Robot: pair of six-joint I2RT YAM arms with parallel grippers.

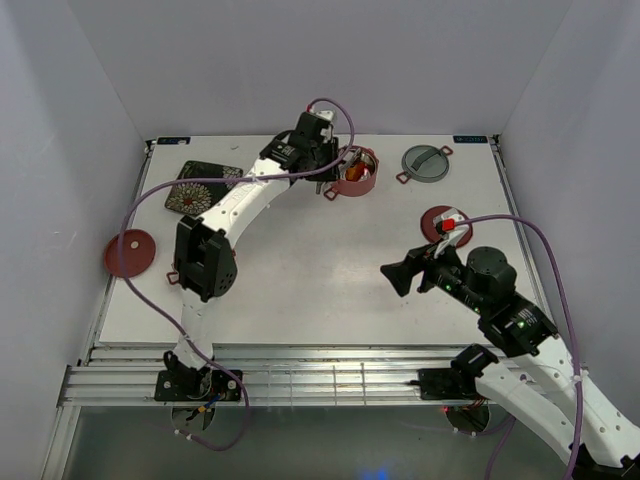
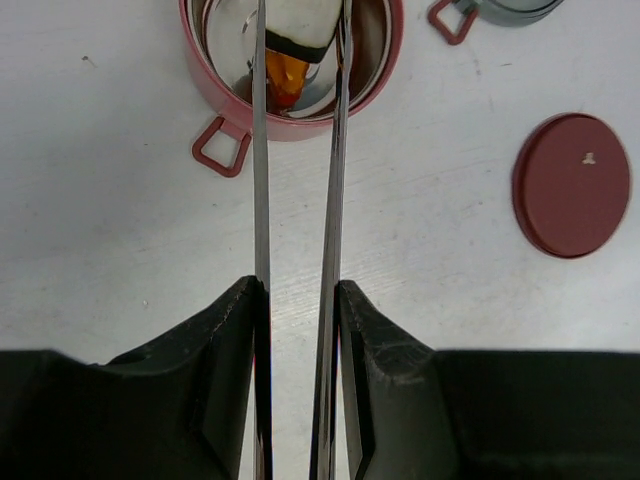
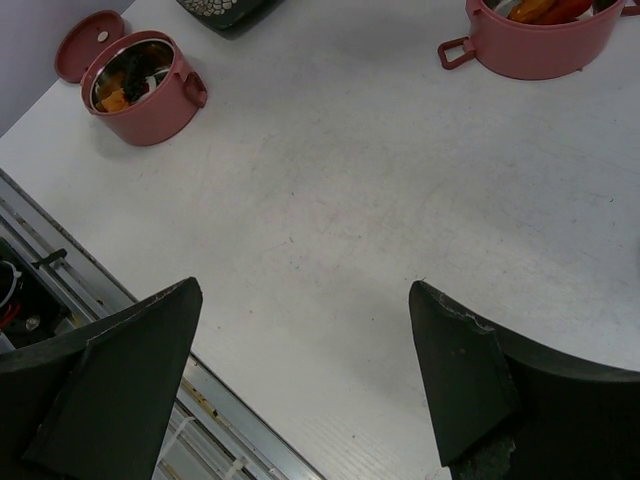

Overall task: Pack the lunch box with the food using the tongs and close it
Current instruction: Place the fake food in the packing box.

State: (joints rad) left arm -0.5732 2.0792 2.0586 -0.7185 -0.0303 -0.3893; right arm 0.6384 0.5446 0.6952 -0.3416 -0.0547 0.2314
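The left gripper (image 2: 298,290) clamps the tongs (image 2: 258,150), whose tips pinch a white piece (image 2: 298,25) over the far bowl (image 2: 240,110); best lower it inside the rim before easing off, the right gripper (image 3: 303,290) idle and open

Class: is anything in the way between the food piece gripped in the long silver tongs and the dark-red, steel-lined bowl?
Nothing visible. The white-and-orange piece hangs in the silver tongs right at the open dark-red bowl; the flat red disc lid lies off to the side.
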